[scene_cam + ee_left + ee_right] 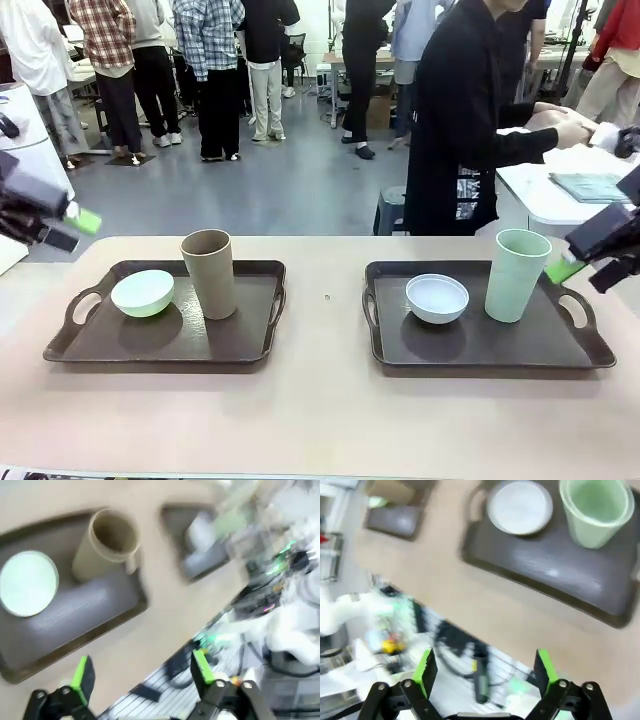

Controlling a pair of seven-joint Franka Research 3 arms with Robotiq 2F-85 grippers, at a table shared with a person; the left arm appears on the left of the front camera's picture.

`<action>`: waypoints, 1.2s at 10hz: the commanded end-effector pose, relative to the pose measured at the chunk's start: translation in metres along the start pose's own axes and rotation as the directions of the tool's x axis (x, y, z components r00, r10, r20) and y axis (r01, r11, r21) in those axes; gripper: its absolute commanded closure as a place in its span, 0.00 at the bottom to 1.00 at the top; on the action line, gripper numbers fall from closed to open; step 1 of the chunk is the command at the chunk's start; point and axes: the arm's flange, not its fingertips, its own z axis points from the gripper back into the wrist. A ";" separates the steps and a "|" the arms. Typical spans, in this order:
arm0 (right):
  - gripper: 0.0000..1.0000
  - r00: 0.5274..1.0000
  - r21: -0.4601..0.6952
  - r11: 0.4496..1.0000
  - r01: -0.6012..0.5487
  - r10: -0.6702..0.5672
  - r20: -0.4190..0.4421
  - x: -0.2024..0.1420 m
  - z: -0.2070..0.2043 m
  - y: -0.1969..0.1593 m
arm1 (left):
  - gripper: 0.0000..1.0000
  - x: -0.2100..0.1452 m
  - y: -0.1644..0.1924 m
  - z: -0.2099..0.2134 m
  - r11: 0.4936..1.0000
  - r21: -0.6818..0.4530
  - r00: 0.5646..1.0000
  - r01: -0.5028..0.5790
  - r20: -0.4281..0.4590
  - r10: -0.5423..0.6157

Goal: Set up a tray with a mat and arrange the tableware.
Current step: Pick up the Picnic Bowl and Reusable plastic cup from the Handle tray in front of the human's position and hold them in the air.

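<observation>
We are rating this part-done: mint green bowl [142, 293] and tall tan cup [209, 273] on left brown tray [250, 345], bluish-white bowl [437, 298] and pale green cup [517, 275] on right tray [560, 345], mat seemingly outstanding, left gripper [140, 667] and right gripper [486, 665] spread empty.

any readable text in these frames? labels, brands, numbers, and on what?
None readable.
Tan cup, pale green cup, mint bowl, white bowl, left tray, right tray: plain, no print.
White print on the person's dark top: too small to read.
</observation>
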 end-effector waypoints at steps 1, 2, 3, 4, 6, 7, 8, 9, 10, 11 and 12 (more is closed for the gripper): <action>0.00 0.980 0.732 0.678 0.066 -0.181 0.079 -0.002 0.040 -0.049 | 0.00 0.011 0.023 0.036 0.859 -0.451 0.887 -0.241 0.258 0.384; 0.00 0.914 0.882 0.463 0.090 -0.391 0.112 -0.020 0.049 -0.099 | 0.00 0.000 0.057 0.048 0.749 -0.587 0.807 -0.308 0.256 0.532; 0.00 0.841 0.933 0.338 0.120 -0.534 0.085 -0.047 0.047 -0.138 | 0.00 -0.009 0.084 0.054 0.647 -0.687 0.788 -0.331 0.177 0.590; 0.00 0.776 0.956 0.245 0.163 -0.630 0.029 -0.082 0.038 -0.168 | 0.00 -0.019 0.107 0.052 0.594 -0.692 0.784 -0.410 0.065 0.617; 0.00 0.747 0.976 0.157 0.150 -0.665 -0.008 -0.116 0.034 -0.187 | 0.00 -0.036 0.122 0.054 0.600 -0.637 0.805 -0.484 -0.056 0.591; 0.00 0.932 0.706 0.693 0.149 -0.336 0.133 -0.100 0.052 -0.169 | 0.00 -0.033 0.107 0.066 0.690 -0.618 0.839 -0.376 0.089 0.537; 0.00 0.932 0.706 0.693 0.149 -0.336 0.133 -0.100 0.052 -0.169 | 0.00 -0.033 0.107 0.066 0.690 -0.618 0.839 -0.376 0.089 0.537; 0.00 0.932 0.706 0.693 0.149 -0.336 0.133 -0.100 0.052 -0.169 | 0.00 -0.033 0.107 0.066 0.690 -0.618 0.839 -0.376 0.089 0.537; 0.00 0.932 0.706 0.693 0.149 -0.336 0.133 -0.100 0.052 -0.169 | 0.00 -0.033 0.107 0.066 0.690 -0.618 0.839 -0.376 0.089 0.537; 0.00 0.932 0.706 0.693 0.149 -0.336 0.133 -0.100 0.052 -0.169 | 0.00 -0.033 0.107 0.066 0.690 -0.618 0.839 -0.376 0.089 0.537; 0.00 0.932 0.706 0.693 0.149 -0.336 0.133 -0.100 0.052 -0.169 | 0.00 -0.033 0.107 0.066 0.690 -0.618 0.839 -0.376 0.089 0.537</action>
